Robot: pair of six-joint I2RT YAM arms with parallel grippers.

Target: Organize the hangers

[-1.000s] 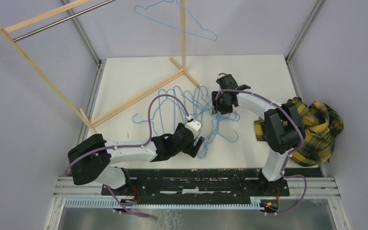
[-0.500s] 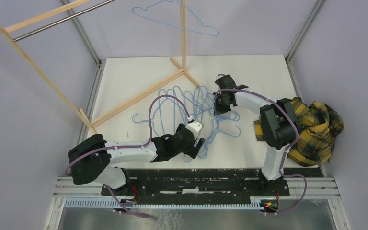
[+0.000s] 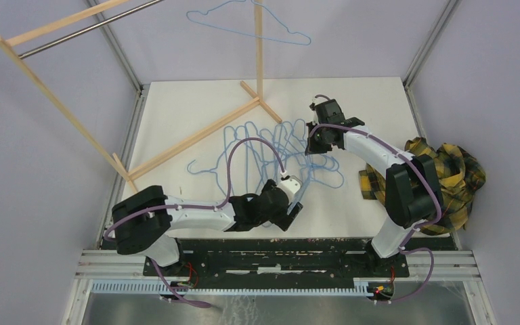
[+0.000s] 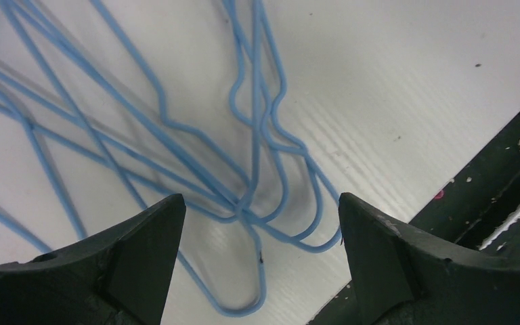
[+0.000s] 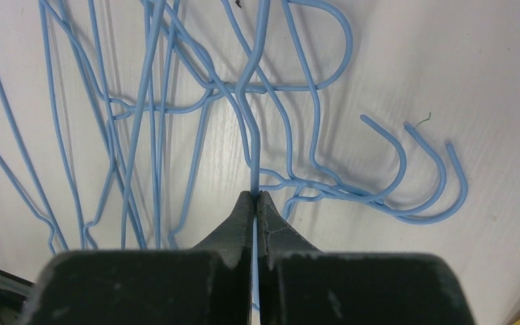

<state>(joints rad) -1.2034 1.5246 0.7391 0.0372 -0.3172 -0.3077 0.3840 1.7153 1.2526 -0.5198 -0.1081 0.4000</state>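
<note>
Several light-blue wire hangers [image 3: 271,152] lie tangled in a pile mid-table. One more hanger [image 3: 244,24] hangs on the rack's rod at the top. My right gripper [image 5: 255,195] is shut on the wire of one hanger [image 5: 254,145] at the pile's right side [image 3: 319,142]. My left gripper [image 4: 261,206] is open and empty, low over the pile's near end [image 3: 296,196], with hanger corners [image 4: 271,223] on the table between its fingers.
A wooden rack [image 3: 196,135] with a metal rod [image 3: 88,30] stands at the back left, its base bar crossing the table. A yellow plaid cloth [image 3: 447,176] lies at the right edge. The black mounting rail [image 4: 501,196] runs along the near edge.
</note>
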